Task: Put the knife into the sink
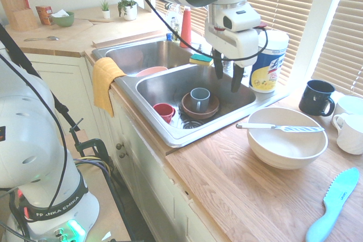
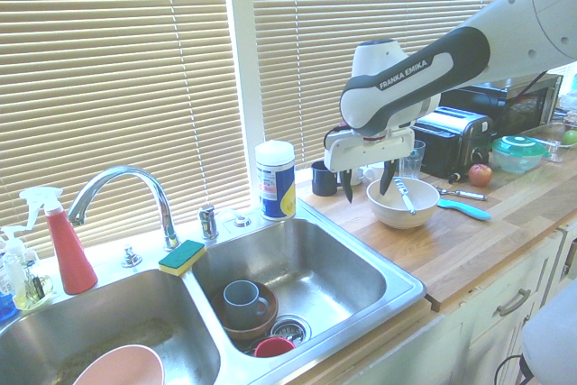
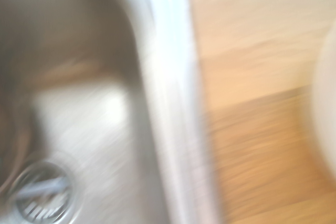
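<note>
The knife (image 1: 279, 127) with its white handle and silvery blade lies across the rim of the white bowl (image 1: 287, 145) on the wooden counter; it also shows as the knife (image 2: 404, 196) in the bowl (image 2: 403, 204). My gripper (image 1: 227, 79) hangs open and empty in the air above the right edge of the sink (image 1: 170, 86), up and to the left of the bowl. From the other side the gripper (image 2: 367, 190) is just left of the bowl, over the sink (image 2: 306, 277) rim. The blurred wrist view shows the sink rim (image 3: 173, 98) and counter.
In the right basin sit a grey mug (image 1: 199, 99) in a brown bowl (image 1: 199, 107) and a red cup (image 1: 164, 111). A wipes canister (image 1: 268, 60), dark mug (image 1: 316, 97), white mugs (image 1: 349, 123) and teal plastic knife (image 1: 333, 204) stand around the bowl. A yellow cloth (image 1: 104, 82) hangs over the sink front.
</note>
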You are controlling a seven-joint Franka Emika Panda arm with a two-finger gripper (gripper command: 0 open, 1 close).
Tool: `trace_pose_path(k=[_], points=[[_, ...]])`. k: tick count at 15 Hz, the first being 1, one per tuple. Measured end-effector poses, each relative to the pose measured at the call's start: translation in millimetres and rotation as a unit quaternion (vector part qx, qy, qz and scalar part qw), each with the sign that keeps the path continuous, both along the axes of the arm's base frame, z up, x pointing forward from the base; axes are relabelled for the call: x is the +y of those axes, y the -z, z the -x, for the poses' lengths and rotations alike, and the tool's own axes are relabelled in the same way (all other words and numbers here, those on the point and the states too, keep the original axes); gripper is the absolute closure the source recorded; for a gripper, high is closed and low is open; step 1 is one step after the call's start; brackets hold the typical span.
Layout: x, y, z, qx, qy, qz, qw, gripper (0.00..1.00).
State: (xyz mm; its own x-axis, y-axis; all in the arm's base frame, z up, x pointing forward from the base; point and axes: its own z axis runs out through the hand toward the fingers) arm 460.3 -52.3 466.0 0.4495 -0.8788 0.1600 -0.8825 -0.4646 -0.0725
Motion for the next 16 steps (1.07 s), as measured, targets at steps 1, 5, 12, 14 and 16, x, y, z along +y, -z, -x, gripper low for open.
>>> trace_pose_path(k=[1,5,12,14,16], points=[[-14,-5,0,-0.003,0.020,0.007,1.000,0.00],[-63,14,8,0.012,0.090,0.021,0.996,0.00],[-99,54,32,0.019,0.118,0.015,0.993,1.00],[-106,60,27,0.003,0.114,0.018,0.993,1.00],[-109,69,21,-0.005,0.110,0.021,0.994,1.00]])
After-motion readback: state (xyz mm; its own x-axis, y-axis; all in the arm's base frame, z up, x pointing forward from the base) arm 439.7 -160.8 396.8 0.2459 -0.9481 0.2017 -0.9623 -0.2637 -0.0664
